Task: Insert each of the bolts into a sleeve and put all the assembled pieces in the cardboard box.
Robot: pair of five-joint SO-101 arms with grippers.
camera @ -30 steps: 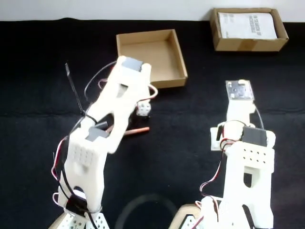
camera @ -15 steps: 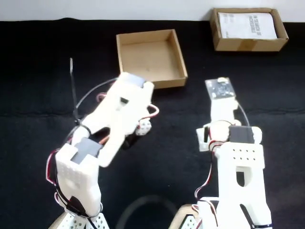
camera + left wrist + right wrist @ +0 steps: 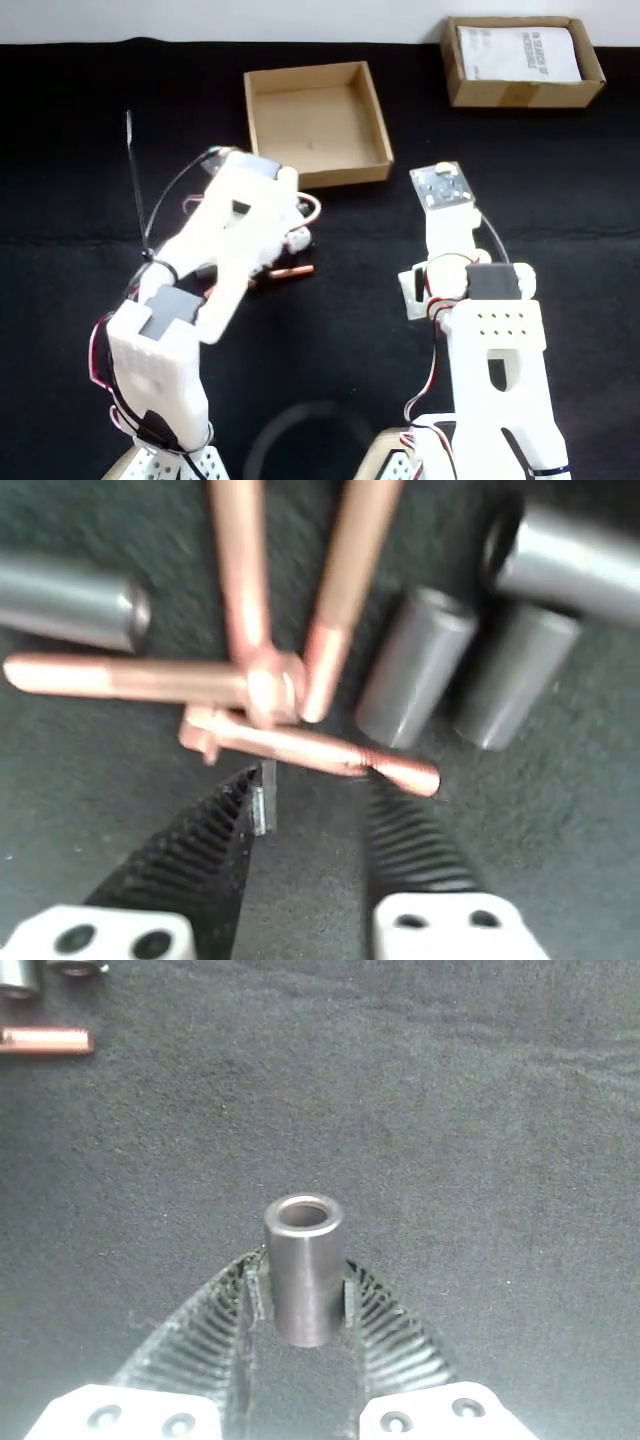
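Picking up a bolt is the step in hand. The left gripper (image 3: pixel 318 788) hangs over the tangle of copper bolts (image 3: pixel 240 590) with its claw spread apart. The nearest bolt (image 3: pixel 300 748) lies crosswise just before the tips, with loose grey sleeves (image 3: pixel 412 670) beside the heap. The right gripper (image 3: pixel 303 1285) is clamped on one grey sleeve (image 3: pixel 303 1250), its open bore facing up toward the wrist. The cardboard box (image 3: pixel 315 120) holds no assembled piece. Next, I judge, the left claw must straddle that bolt alone, close on its shank, then line it up with the bore
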